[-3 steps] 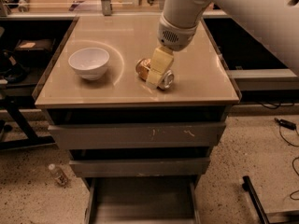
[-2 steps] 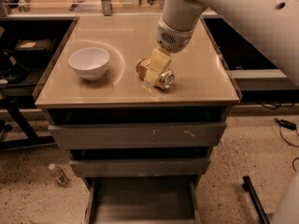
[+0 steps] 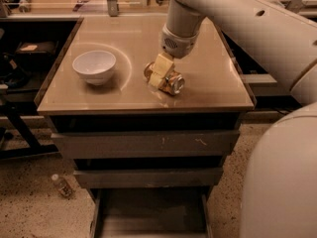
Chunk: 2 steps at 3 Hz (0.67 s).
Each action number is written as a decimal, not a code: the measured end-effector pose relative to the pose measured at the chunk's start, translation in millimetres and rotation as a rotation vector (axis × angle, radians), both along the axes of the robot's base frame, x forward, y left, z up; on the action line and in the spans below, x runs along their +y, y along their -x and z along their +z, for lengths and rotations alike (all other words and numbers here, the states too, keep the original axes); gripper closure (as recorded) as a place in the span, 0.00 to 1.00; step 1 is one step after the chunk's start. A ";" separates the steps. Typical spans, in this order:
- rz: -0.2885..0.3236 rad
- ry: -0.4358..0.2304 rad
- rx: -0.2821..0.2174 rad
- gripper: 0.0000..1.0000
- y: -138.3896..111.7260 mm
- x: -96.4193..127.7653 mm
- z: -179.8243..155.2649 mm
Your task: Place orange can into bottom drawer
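The orange can [image 3: 171, 82] lies on its side on the cabinet top [image 3: 124, 95], right of centre, with its silver end facing front right. My gripper [image 3: 159, 72] comes down from the white arm straight onto the can's middle and covers part of it. The can rests on the top. The bottom drawer [image 3: 148, 214] is pulled open at the foot of the cabinet, and its flat grey floor shows.
A white bowl [image 3: 94, 66] stands on the cabinet top, left of the can. Two wider grey drawers [image 3: 148, 144] are shut above the open one. A small clear bottle [image 3: 62, 185] lies on the speckled floor at the left. My white arm fills the right side.
My gripper has shifted slightly left and down onto the can. The can and the bowl have not moved.
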State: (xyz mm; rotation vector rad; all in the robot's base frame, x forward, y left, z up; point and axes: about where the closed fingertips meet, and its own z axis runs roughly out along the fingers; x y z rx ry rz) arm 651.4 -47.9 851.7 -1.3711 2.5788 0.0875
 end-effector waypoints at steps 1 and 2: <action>-0.026 0.003 0.058 0.00 -0.1 2.5 -20.4; -0.027 0.003 0.060 0.18 -0.1 2.6 -21.3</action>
